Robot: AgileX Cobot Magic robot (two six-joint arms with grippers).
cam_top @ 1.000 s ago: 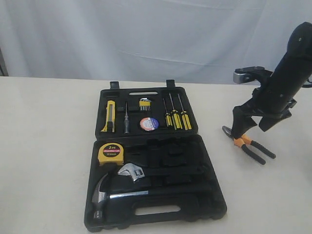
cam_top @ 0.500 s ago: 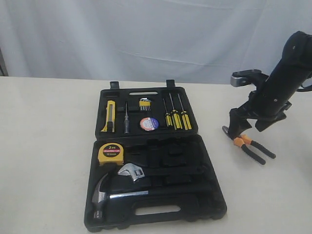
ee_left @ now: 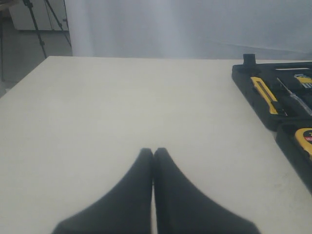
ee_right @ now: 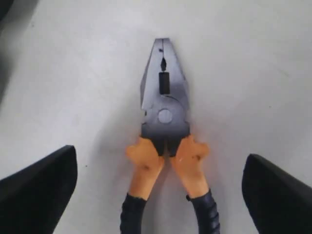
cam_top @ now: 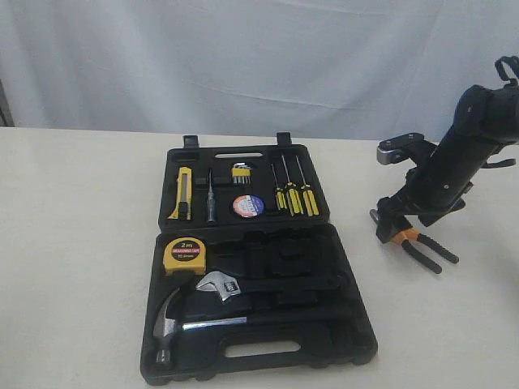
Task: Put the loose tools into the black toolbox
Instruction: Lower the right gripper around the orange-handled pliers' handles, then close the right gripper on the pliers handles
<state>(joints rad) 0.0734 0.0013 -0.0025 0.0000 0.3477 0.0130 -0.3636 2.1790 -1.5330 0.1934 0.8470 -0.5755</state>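
The orange-and-black-handled pliers lie flat on the table, to the right of the black toolbox. My right gripper hangs open just above their head. In the right wrist view its two black fingertips stand wide on either side of the pliers, touching nothing. In the open toolbox lie the yellow tape measure, the yellow-black utility knife and the tape roll. My left gripper is shut and empty over bare table beside the toolbox; the exterior view does not show it.
A claw hammer and a wrench fill the near half of the case. Yellow-black screwdrivers and hex keys sit in the far half. A white curtain hangs behind the table.
My right arm has leaned down and slightly left, bringing the open gripper lower over the pliers. The pliers and the toolbox have not moved.
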